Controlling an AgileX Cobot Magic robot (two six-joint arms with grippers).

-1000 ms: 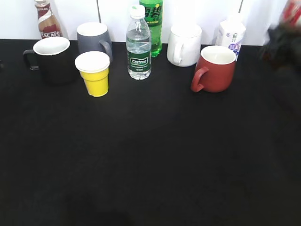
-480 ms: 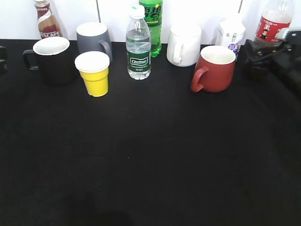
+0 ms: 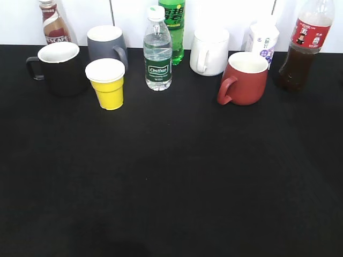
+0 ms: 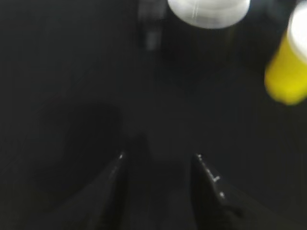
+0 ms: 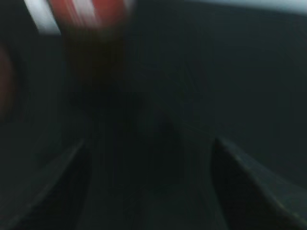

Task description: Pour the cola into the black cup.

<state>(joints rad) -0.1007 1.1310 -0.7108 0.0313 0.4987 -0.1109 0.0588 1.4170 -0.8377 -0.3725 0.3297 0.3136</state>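
Note:
The cola bottle (image 3: 301, 45) stands upright at the back right, dark liquid in its lower part and a red label above. It shows blurred at the top left of the right wrist view (image 5: 93, 43). The black cup (image 3: 58, 67) stands at the back left, white inside, handle to the left; its white rim shows at the top of the left wrist view (image 4: 208, 10). My left gripper (image 4: 159, 155) is open and empty over the black cloth. My right gripper (image 5: 151, 143) is open and empty. Neither gripper shows in the exterior view.
A yellow cup (image 3: 106, 83) stands beside the black cup, a grey mug (image 3: 106, 44) and a Nescafe bottle (image 3: 53, 22) behind. A water bottle (image 3: 157, 51), a green soda bottle (image 3: 173, 27), a white mug (image 3: 209, 51), a red mug (image 3: 246, 78) and a carton (image 3: 262, 40) line the back.
My right arm has drawn off the right edge of the exterior view. The cola bottle now stands free on the table.

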